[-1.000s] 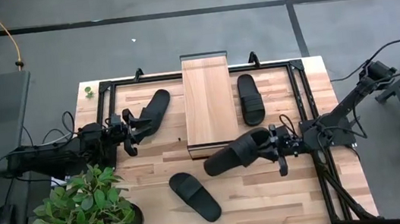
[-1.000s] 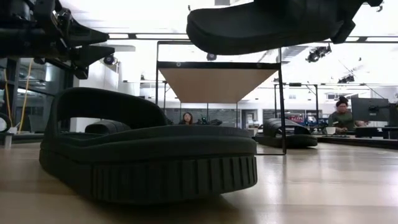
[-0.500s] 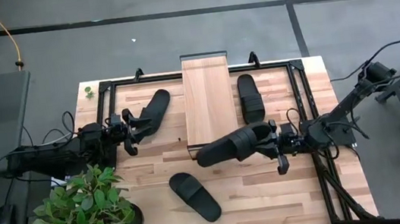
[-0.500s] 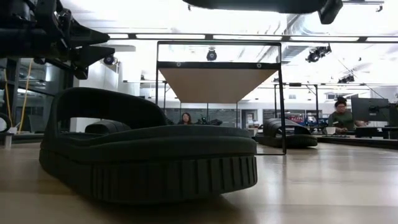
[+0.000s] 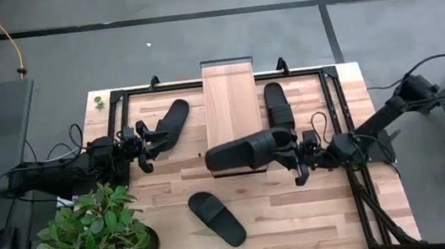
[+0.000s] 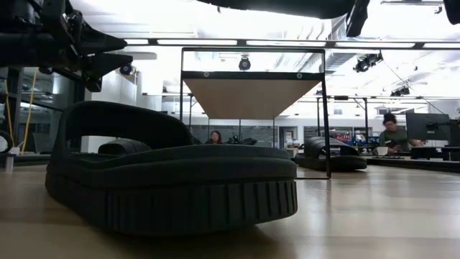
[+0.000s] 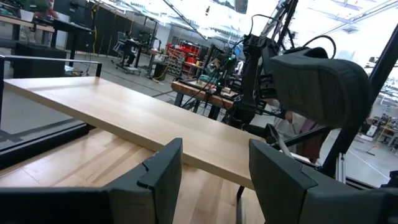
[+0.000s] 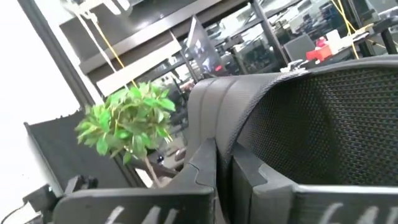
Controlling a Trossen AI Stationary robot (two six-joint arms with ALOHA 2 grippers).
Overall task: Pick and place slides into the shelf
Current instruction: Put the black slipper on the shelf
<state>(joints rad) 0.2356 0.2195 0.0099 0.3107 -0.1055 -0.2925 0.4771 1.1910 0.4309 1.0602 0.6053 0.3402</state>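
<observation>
High view shows the right gripper [image 5: 295,160] clamped on a black slide [image 5: 243,151], carrying it raised over the near end of the shelf [image 5: 230,98], whose plank top bears nothing. Right wrist view shows its fingers [image 8: 202,163] pressed close on the slide's edge [image 8: 292,124]. At the table's left side, the left gripper [image 5: 145,144] hovers with fingers apart beside a second slide [image 5: 172,119]. A third slide [image 5: 278,109] lies right of the shelf, and a fourth [image 5: 216,218] lies near the potted plant [image 5: 99,237].

held slide [image 6: 287,6] cut off by low view's top edge, shelf's [image 5: 230,98] near end visible beneath it
</observation>
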